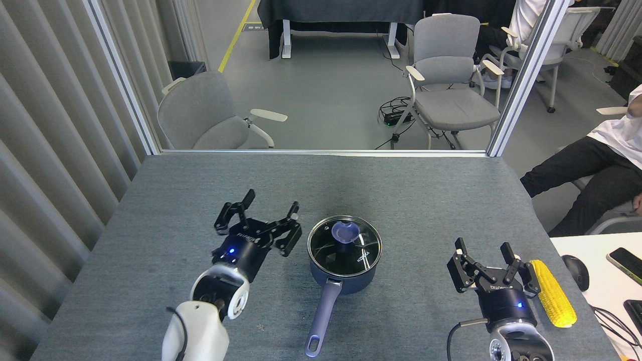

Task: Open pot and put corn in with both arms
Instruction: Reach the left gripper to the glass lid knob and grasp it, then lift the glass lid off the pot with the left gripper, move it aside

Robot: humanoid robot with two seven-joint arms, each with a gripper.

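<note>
The dark-blue pot (344, 273) stands at the table's middle front, its glass lid (344, 246) on with the lavender knob (345, 231) upward; the long lavender handle (321, 318) points toward me. My left gripper (272, 201) is open, just left of the pot's rim and apart from it. The yellow corn (552, 300) lies at the table's right edge. My right gripper (483, 246) is open beside the corn's left side, holding nothing.
The grey table (321, 190) ends at a metal-framed partition behind. A seated person's legs (582, 170) are at the right. A white side desk (602, 281) holds a mouse (575, 271) and phone (624, 262). Grey chairs (210, 115) stand beyond the partition.
</note>
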